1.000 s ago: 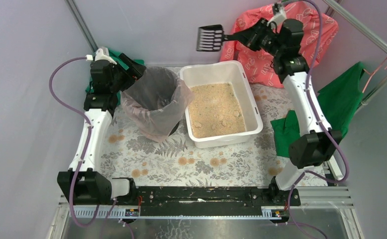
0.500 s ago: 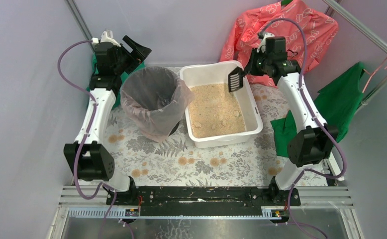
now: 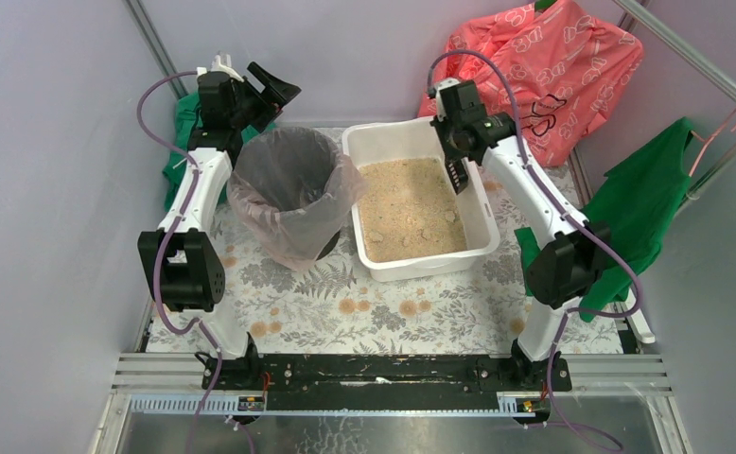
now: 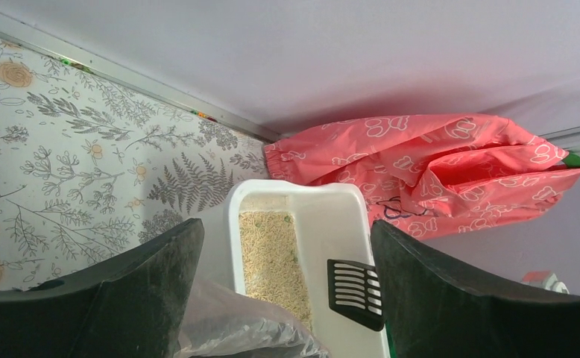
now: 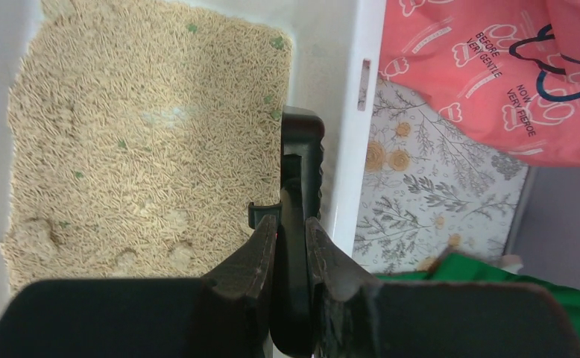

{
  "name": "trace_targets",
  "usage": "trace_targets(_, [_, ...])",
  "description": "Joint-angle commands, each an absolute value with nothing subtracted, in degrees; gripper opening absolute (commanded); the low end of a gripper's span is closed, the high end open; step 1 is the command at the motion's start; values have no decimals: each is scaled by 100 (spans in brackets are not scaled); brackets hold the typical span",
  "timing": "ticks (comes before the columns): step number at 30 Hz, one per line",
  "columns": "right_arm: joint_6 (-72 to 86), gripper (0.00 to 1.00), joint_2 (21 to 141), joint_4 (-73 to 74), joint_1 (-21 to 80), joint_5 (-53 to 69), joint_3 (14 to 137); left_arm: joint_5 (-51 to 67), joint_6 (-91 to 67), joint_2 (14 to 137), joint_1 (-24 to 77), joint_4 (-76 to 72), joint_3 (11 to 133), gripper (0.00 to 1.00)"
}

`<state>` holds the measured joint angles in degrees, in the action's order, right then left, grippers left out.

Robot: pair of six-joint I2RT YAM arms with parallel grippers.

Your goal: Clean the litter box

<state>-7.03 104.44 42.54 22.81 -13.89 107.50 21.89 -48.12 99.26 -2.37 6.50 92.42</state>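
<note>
The table (image 3: 345, 303), under a cloth printed with ferns and flowers, carries two containers side by side at its far half; the litter box (image 3: 428, 265), a white tub with rounded corners, stands right of centre with its long side running away from the arms; its floor is covered by one bed of tan granules (image 3: 410, 208), with a few lumps toward the near end and small green specks toward the far end. Just left of it, the bag touching its wall, stands the round black bin (image 3: 289, 241) lined with a clear bag (image 3: 251, 203); what lies at the bottom cannot be made out. One pink garment (image 3: 553, 66) hangs behind the box; green cloth shows in two places, at the right edge (image 3: 648, 189) and behind the left arm (image 3: 180, 151).

The right gripper (image 5: 291, 224) hangs over the far right part of the box, its jaws pinching the handle of the single black slotted scoop (image 5: 302, 149); the scoop points down, edge-on, close along the right inner wall; whether it touches the granules cannot be told. The left gripper (image 3: 271, 95) hovers beyond the bin's far rim, jaws spread wide, holding nothing.
</note>
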Motion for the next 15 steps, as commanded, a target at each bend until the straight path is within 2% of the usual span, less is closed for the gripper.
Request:
trace_targets(1, [-1117,0,10398,4507,2511,-2135,10783,2324,-4805,9870,-290,455,9395,91])
trace_targets(15, [-392,0,9757,4190,2681,-1479,8956,2463,-4948,9709,-349,438,9504,91])
